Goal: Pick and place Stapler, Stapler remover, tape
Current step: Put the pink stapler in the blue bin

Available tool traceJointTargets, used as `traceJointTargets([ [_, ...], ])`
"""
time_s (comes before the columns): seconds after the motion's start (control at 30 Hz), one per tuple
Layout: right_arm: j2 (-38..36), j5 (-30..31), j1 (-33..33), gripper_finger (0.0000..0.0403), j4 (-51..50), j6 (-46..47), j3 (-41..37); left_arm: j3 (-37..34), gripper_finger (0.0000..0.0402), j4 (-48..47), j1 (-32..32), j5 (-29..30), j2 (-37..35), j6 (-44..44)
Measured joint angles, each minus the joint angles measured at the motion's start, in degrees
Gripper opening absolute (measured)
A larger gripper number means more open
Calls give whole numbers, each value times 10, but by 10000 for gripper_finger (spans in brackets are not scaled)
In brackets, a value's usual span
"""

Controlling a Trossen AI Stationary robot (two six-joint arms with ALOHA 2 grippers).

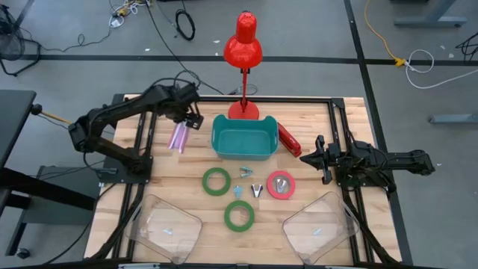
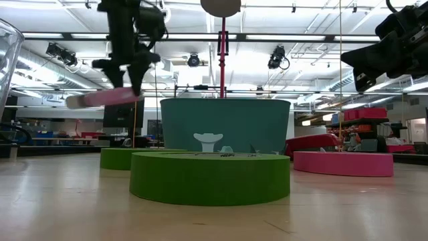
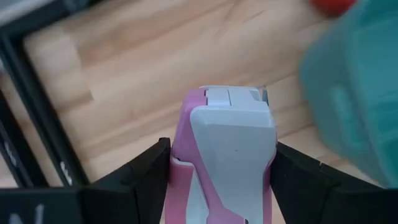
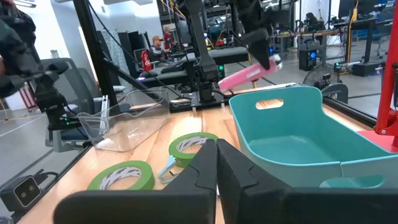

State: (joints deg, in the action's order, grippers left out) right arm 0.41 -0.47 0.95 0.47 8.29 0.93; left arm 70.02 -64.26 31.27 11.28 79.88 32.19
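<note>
Teal bin [image 1: 243,139] holds nothing visible; pink stapler [image 1: 179,137] gripped beside it.

Teal bin [image 3: 354,93] blurred, cut off

Three tape rolls lie in front of the teal bin [image 1: 240,137]: two green [image 1: 216,181] [image 1: 239,216] and one pink [image 1: 281,185]. There are two staplers, one pink [image 1: 179,137] left of the bin and one red [image 1: 289,140] right of it. One red lamp [image 1: 243,46] stands behind the bin, and two clear trays [image 1: 166,226] [image 1: 320,226] sit in front.

Printed lettering appears on the inner cores of the green tape rolls in the right wrist view of the workshop scene.
</note>
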Motion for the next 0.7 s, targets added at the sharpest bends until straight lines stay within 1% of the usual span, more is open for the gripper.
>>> traceJointTargets([
  [0.1, 0, 0, 0, 6, 0, 0, 0, 28, 238, 8, -11, 13, 0, -36],
  [0.2, 0, 0, 0, 6, 0, 0, 0, 42, 239, 38, -22, 22, 0, -87],
  [0.33, 0, 0, 0, 6, 0, 0, 0, 44, 241, 93, -36, 30, 0, -119],
  [0.6, 0, 0, 0, 6, 0, 0, 0, 44, 239, 170, -56, 30, 0, -189],
  [0.7, 0, 0, 0, 6, 0, 0, 0, 44, 240, 200, -62, 14, 0, -230],
])
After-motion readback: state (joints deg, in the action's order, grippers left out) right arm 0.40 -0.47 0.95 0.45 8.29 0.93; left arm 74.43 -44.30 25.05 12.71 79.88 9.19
